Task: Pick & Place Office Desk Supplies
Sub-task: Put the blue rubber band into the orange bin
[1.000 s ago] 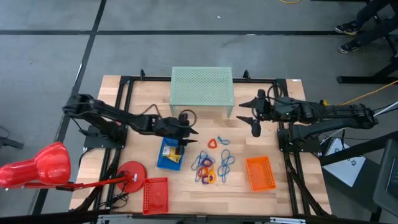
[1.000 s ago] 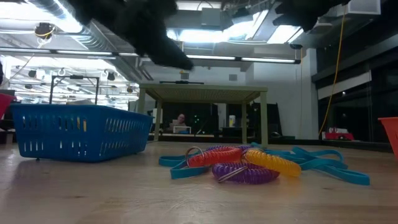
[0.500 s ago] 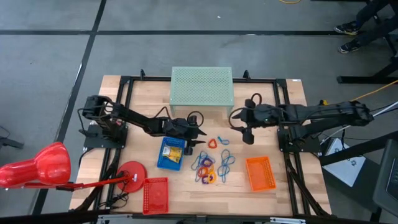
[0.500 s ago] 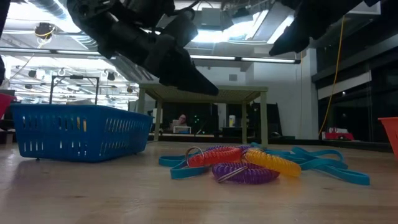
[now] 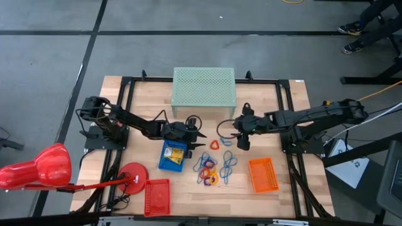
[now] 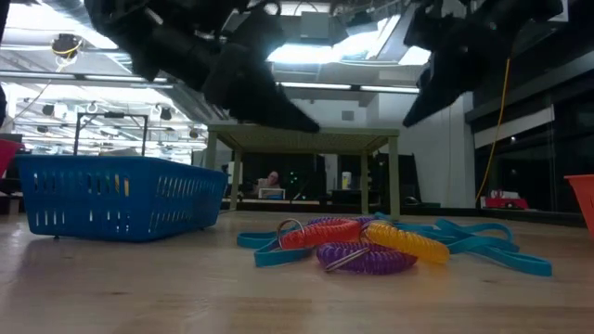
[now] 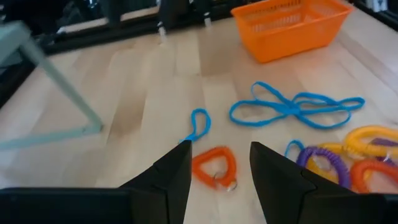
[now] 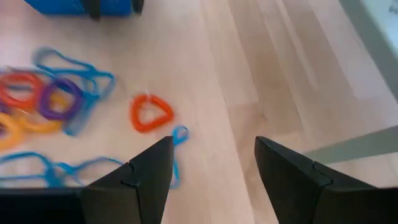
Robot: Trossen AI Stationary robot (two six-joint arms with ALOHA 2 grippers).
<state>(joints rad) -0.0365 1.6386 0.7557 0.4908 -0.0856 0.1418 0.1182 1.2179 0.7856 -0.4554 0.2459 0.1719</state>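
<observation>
Near the table's middle, both grippers hover over the wood with fingers spread, gripping nothing. Left gripper (image 5: 196, 134) sits at 12 o'clock of the blue tray (image 5: 171, 156); right gripper (image 5: 235, 133) faces it. Between them lies the orange triangular loop (image 5: 215, 144), a thin blue loop (image 5: 226, 142) just beside it at 3 o'clock. Coiled loops (image 5: 207, 169) pile at 6 o'clock of it.
</observation>
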